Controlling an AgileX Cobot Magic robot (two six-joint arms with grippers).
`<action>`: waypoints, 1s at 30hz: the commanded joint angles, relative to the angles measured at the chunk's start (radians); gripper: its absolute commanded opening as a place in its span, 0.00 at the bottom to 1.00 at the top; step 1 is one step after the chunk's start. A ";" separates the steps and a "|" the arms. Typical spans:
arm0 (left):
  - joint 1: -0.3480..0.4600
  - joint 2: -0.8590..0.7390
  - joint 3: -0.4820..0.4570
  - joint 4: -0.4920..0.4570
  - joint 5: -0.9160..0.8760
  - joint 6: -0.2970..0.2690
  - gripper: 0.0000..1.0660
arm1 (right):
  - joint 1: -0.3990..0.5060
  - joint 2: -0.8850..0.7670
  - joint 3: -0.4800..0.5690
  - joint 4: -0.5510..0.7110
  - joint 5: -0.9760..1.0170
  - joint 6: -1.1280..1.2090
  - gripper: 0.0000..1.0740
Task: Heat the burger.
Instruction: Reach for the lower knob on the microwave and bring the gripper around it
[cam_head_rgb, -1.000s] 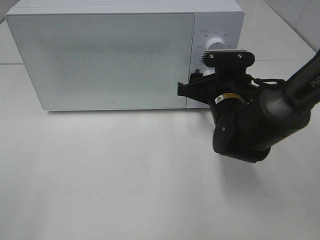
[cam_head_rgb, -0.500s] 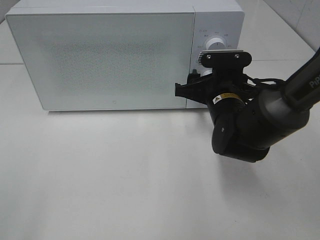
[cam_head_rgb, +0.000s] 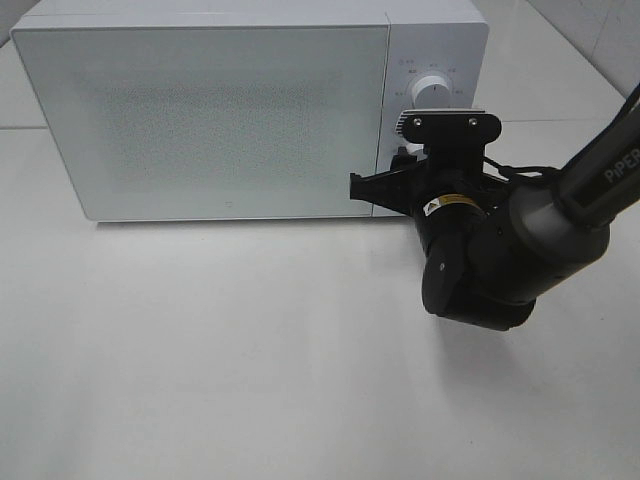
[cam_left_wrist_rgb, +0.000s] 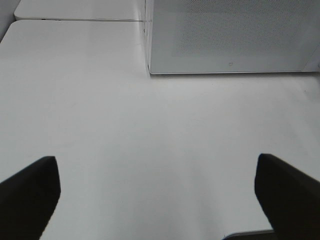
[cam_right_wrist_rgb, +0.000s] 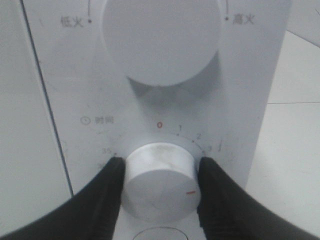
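The burger is out of view. The white microwave (cam_head_rgb: 200, 110) stands at the back with its door closed. My right gripper (cam_right_wrist_rgb: 159, 181) is shut on the lower timer knob (cam_right_wrist_rgb: 157, 170) of the control panel, one black finger (cam_right_wrist_rgb: 102, 197) on each side. The knob's red mark (cam_right_wrist_rgb: 190, 192) points past the 3. In the high view the right arm's wrist (cam_head_rgb: 450, 190) covers this knob. My left gripper (cam_left_wrist_rgb: 157, 175) is open and empty over the bare table, facing the microwave's front corner (cam_left_wrist_rgb: 150, 70). It does not show in the high view.
The upper power knob (cam_head_rgb: 432, 90) is free above the gripper and also shows in the right wrist view (cam_right_wrist_rgb: 161, 37). The white table (cam_head_rgb: 250, 350) spreads in front of the microwave. The right arm (cam_head_rgb: 560, 220) reaches in from the right edge.
The right wrist has shifted slightly down at the control panel, so more of the upper knob shows. The microwave has not moved.
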 joint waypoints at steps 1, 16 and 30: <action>0.003 -0.021 0.002 -0.004 -0.011 0.001 0.92 | -0.007 -0.004 -0.019 -0.012 -0.045 0.006 0.09; 0.003 -0.021 0.002 -0.004 -0.011 0.001 0.92 | -0.007 -0.005 -0.019 -0.088 -0.148 0.292 0.00; 0.003 -0.021 0.002 -0.004 -0.011 0.001 0.92 | -0.007 -0.005 -0.019 -0.234 -0.136 1.216 0.00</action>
